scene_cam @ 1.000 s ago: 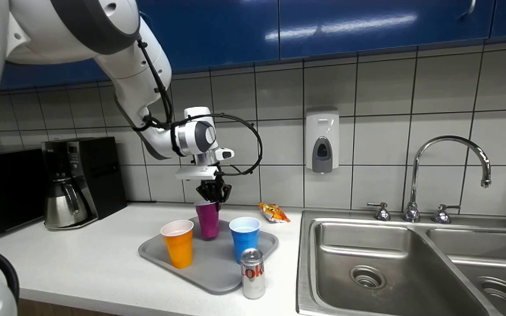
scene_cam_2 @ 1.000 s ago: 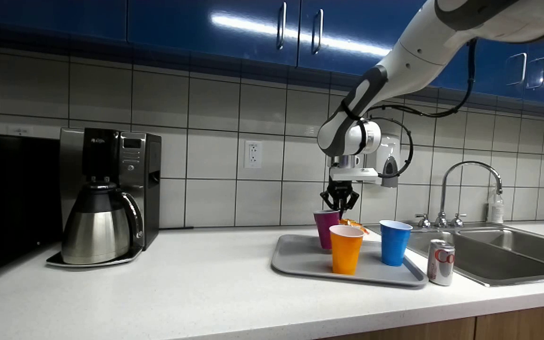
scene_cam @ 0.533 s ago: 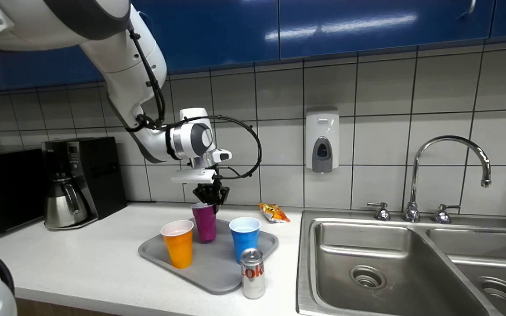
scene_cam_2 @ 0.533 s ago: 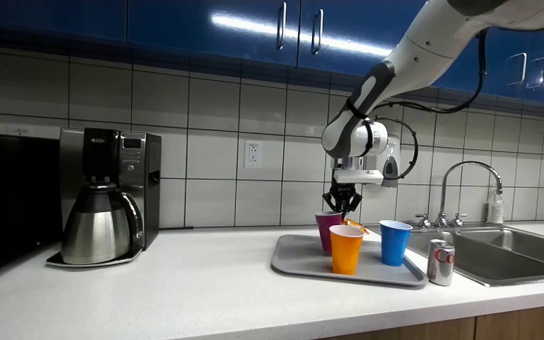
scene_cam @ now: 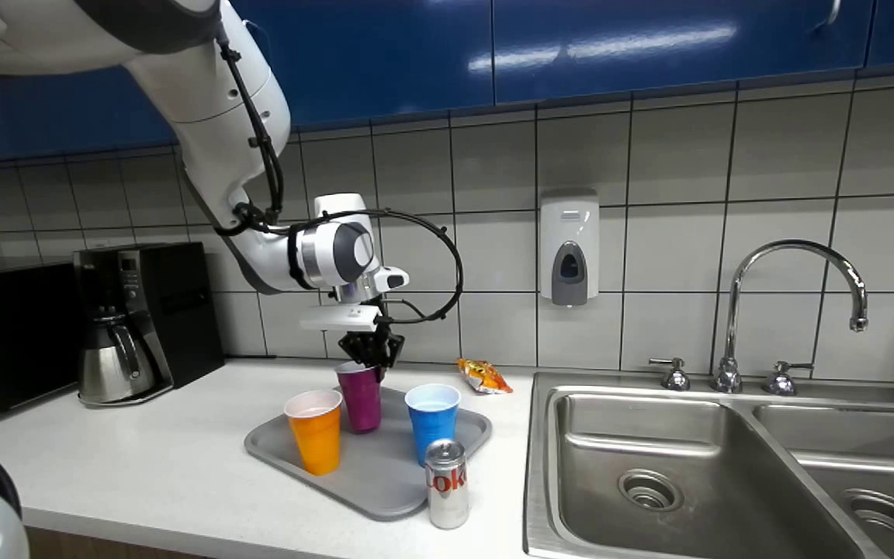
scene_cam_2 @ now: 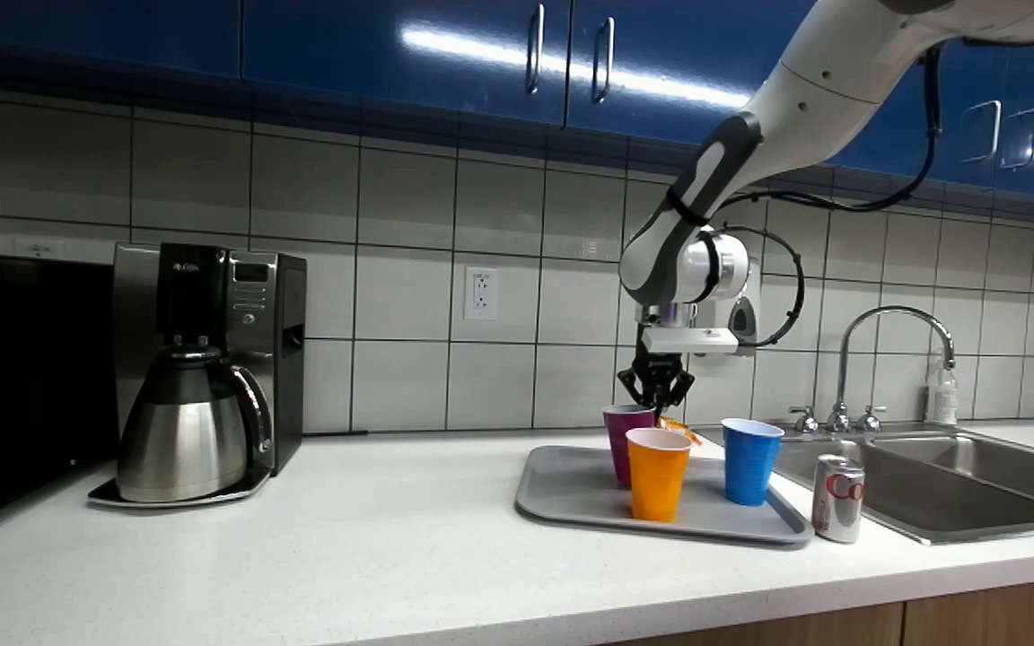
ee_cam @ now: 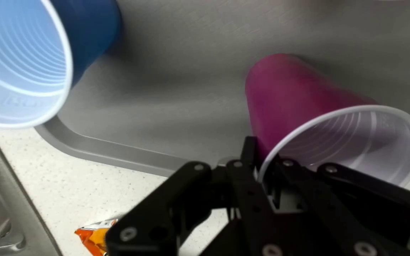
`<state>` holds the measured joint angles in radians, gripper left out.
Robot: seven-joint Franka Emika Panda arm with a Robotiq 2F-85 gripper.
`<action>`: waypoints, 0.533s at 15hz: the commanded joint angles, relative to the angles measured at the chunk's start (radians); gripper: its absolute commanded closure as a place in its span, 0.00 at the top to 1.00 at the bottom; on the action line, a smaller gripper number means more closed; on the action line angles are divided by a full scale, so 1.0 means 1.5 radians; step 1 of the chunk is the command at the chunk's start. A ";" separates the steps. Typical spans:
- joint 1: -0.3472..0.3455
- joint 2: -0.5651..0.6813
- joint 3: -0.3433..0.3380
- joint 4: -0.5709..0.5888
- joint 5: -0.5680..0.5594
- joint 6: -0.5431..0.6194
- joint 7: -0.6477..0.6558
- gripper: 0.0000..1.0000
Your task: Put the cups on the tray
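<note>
Three cups at the tray, middle one held
In an exterior view: orange cup standing on it; purple cup over it, wall pinched in the claw, base contact unclear; blue cup standing too. Likely best: seat the base flat, ease the fingers apart, rise straight.

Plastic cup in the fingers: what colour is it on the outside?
Purple-magenta, with a pale rim. The plastic cup shows best in the wrist view.
</note>
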<state>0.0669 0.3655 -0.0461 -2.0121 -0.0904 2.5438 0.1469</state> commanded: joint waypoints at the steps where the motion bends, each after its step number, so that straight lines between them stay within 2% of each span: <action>1: -0.013 -0.023 0.010 -0.028 0.016 0.023 -0.018 0.02; 8: -0.010 -0.014 0.006 -0.030 0.013 0.049 -0.010 0.02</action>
<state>0.0647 0.3655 -0.0474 -2.0312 -0.0867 2.5983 0.1469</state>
